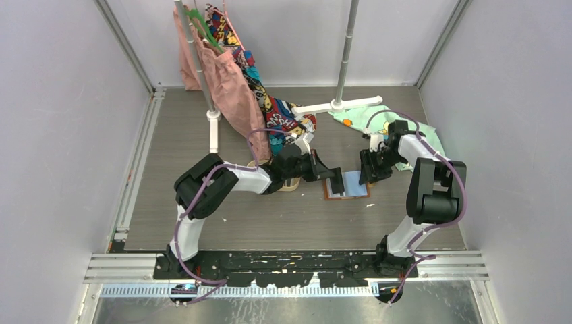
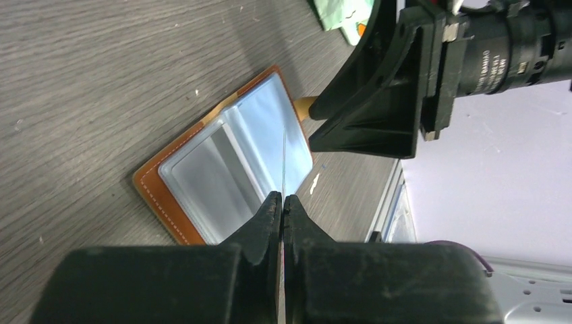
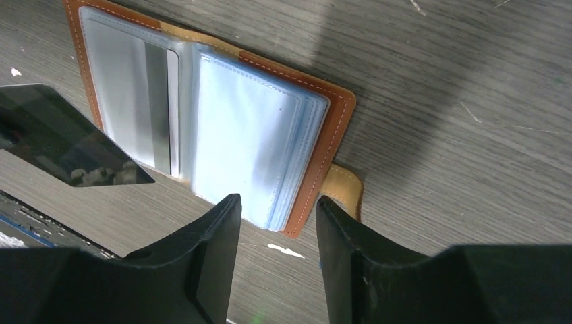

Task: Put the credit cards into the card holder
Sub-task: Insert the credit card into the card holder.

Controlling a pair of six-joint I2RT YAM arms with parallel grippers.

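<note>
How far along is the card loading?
Done: card holder lies open, and one grey card looks seated in a sleeve. In hand: left gripper is shut on a dark card at the holder; right gripper is open at its edge. Left: seat that card; other cards aren't visible.

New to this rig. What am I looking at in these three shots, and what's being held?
Two robot arms are bolted at the near edge of a table. The overhead picture looks down on both. The other two come from a camera on each wrist, looking past that arm's own tool. A tan card holder lies open on the table, clear sleeves up. The left tool is shut on a thin card, seen edge-on. The right tool is open at the holder's edge, holding nothing. A clothes rack stands behind.
</note>
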